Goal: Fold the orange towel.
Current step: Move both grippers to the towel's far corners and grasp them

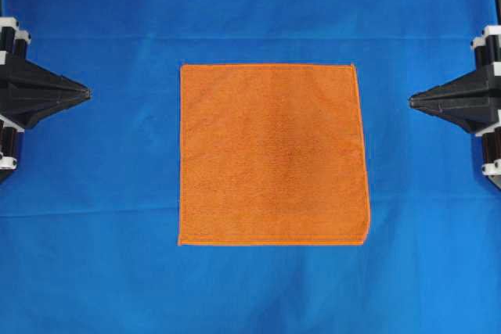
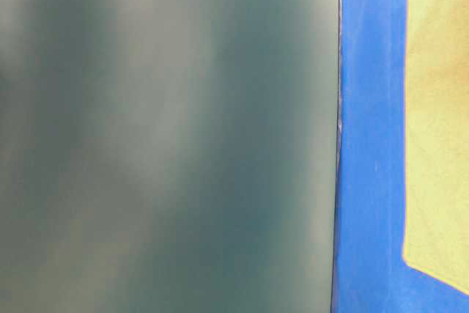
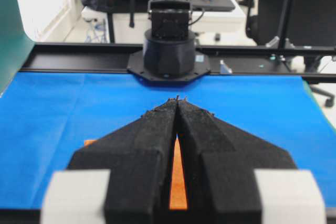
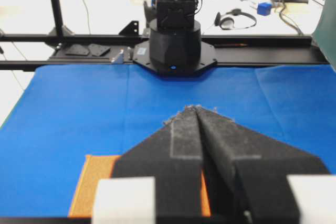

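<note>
The left gripper (image 1: 88, 94) and right gripper (image 1: 412, 100) hung with their jaws pressed together, holding nothing, each well clear of the cloth. Between them the orange towel (image 1: 272, 154) lay flat and unfolded at the middle of the blue tabletop (image 1: 94, 256). It looked light, limp and fuzzy, so it would likely drape and sag; a pinch at a hemmed corner seemed the surest hold.

Two black arms with wedge tools

Each tool, left (image 1: 88, 93) and right (image 1: 412, 100), has matte black tapered fingers faced with fuzzy black foam; white blocks sit at their rear. The black arm bases are round with octagonal plates.
</note>
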Controlling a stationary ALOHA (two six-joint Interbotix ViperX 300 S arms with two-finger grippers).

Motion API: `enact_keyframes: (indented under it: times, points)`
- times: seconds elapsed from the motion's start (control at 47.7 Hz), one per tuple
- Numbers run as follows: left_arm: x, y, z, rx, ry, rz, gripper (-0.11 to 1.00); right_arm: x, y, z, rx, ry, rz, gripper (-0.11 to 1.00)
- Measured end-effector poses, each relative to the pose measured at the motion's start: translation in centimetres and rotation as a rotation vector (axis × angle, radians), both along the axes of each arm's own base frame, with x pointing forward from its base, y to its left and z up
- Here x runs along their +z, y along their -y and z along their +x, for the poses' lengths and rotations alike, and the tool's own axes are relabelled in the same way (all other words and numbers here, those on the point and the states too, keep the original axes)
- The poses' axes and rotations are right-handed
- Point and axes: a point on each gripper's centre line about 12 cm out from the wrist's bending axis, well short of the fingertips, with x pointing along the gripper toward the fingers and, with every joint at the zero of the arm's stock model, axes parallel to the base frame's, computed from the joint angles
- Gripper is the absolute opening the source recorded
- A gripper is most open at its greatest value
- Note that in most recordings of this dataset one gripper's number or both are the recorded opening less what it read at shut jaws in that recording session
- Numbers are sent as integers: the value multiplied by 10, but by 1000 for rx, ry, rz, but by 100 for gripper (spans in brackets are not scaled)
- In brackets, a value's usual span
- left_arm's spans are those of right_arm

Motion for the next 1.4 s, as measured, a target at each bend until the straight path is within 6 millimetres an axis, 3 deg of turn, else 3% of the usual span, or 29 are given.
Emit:
enact_keyframes:
  times: [0.168,0.461,0.587,0.691,0.859,0.943,1.152,1.403]
  points:
    - [-14,-12,13,59,-63,-48,0,-4,17,5,-84,-56,46,0]
    - [-59,-43,50,183,-254,-108,0,-55,70,16,-329,-350,172,0]
    - [-84,-60,61,245,-341,-146,3,-83,82,25,-370,-468,201,1]
    - [-107,-73,68,287,-388,-167,24,-108,95,33,-410,-563,229,10]
    - [-142,-83,84,311,-442,-175,76,-145,111,47,-446,-681,261,58]
    - [-158,-87,90,318,-474,-179,90,-158,114,55,-448,-718,269,60]
    - [-195,-97,106,338,-560,-194,85,-187,121,67,-454,-789,281,56]
    - [-229,-112,110,378,-649,-214,82,-210,131,63,-489,-831,303,55]
